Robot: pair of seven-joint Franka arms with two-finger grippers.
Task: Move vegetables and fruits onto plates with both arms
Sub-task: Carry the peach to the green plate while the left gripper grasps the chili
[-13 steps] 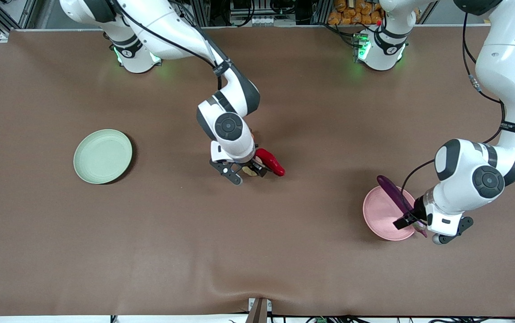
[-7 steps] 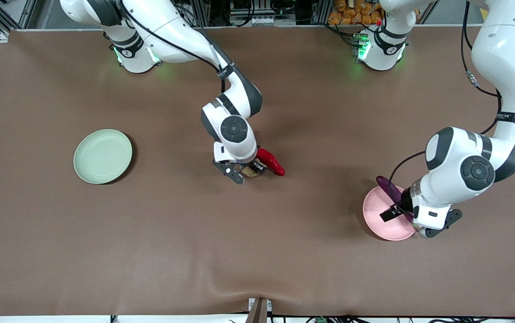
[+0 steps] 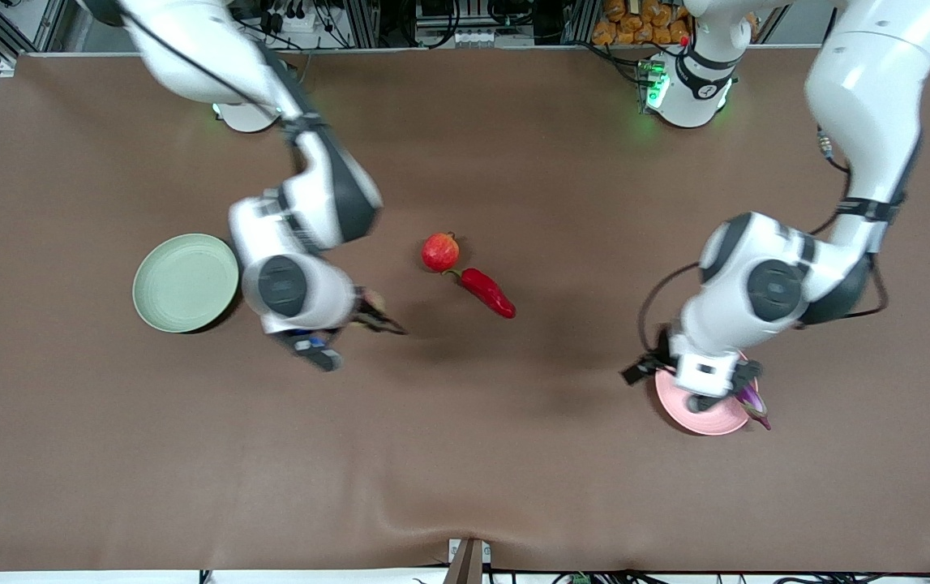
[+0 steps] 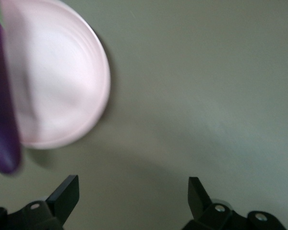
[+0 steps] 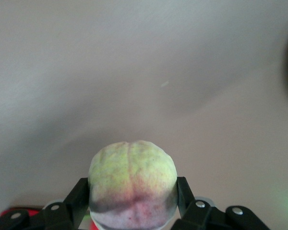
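Plates: two; green plate (image 3: pixel 186 282) toward right arm's end, pink plate (image 3: pixel 696 412) toward left arm's end
Eggplant (image 4: pixel 2 120): one, across pink plate's rim
Pomegranate (image 3: pixel 440 251): one, mid-worktop (image 3: pixel 465 454), chili pepper (image 3: pixel 487 292) just beside
Right gripper (image 5: pixel 133 203): jaws clenched on peach (image 5: pixel 132 189), over worktop beside green plate
Left gripper (image 4: pixel 133 194): jaws released, over pink plate's edge

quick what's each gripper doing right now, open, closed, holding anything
Left gripper: open, empty, beside the pink plate.
Right gripper: closed on the peach, above the table.

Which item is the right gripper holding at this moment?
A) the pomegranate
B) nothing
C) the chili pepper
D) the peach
D: the right wrist view shows the right gripper shut on the peach, while the pomegranate and chili pepper lie on the table.
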